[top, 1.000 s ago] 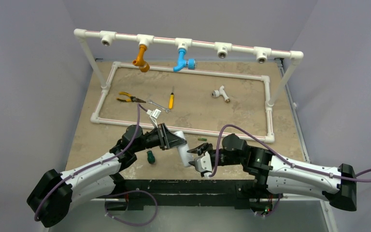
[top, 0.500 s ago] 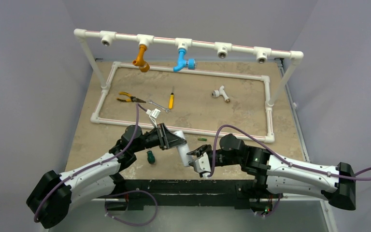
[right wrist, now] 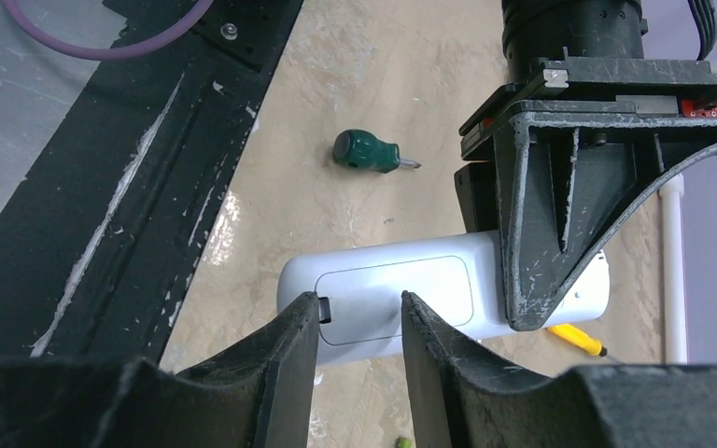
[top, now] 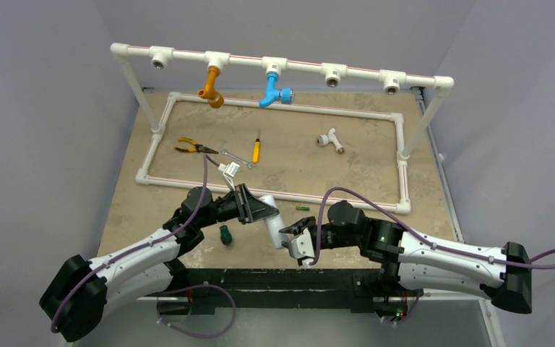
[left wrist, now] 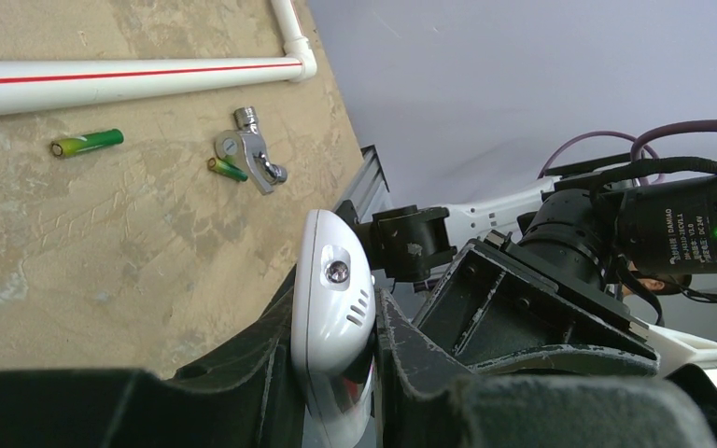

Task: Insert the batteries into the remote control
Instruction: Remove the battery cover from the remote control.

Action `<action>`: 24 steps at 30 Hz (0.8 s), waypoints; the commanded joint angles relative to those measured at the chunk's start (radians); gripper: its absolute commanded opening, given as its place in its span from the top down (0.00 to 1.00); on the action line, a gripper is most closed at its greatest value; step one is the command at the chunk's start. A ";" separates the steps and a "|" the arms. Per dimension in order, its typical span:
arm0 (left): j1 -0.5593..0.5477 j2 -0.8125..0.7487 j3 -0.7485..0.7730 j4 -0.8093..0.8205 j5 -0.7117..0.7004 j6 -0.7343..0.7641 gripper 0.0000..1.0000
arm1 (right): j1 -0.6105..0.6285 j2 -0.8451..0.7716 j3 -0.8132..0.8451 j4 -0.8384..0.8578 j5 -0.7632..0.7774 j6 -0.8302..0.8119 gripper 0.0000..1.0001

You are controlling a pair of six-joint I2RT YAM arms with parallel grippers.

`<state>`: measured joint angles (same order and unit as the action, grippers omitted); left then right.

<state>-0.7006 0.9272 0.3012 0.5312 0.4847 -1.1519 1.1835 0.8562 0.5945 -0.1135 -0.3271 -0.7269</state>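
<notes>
The white remote control (top: 272,218) is clamped between the fingers of my left gripper (top: 259,210), held above the table near its front edge. The left wrist view shows its rounded end (left wrist: 336,299). Its plain back with the closed cover panel (right wrist: 401,299) faces my right gripper (right wrist: 359,304), which is open with its fingertips just over the panel's latch end. My right gripper also shows in the top view (top: 294,236). One green battery (top: 303,208) lies by the front pipe. The left wrist view shows two batteries (left wrist: 87,143) (left wrist: 227,169).
A green-handled screwdriver (top: 225,234) lies left of the remote. A white PVC pipe frame (top: 347,199) encloses pliers (top: 191,147), a wrench (top: 237,157), a yellow screwdriver (top: 256,150) and a pipe tee (top: 330,139). A small metal fitting (left wrist: 250,159) lies beside one battery.
My right gripper has closed slightly. The left arm and the remote have stayed still.
</notes>
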 commanded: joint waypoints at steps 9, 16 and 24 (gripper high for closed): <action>0.003 0.000 0.009 0.119 0.025 -0.049 1.00 | 0.003 -0.048 0.019 0.082 0.089 -0.016 0.67; 0.004 0.020 0.001 0.162 0.027 -0.063 1.00 | 0.003 -0.071 0.027 0.090 0.094 -0.003 0.67; 0.004 0.027 -0.004 0.163 0.036 -0.064 1.00 | 0.004 -0.099 0.021 0.099 0.109 0.011 0.69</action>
<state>-0.6937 0.9520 0.3008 0.6346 0.4801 -1.2034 1.1893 0.7795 0.5945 -0.0986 -0.2722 -0.7204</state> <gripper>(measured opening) 0.245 0.321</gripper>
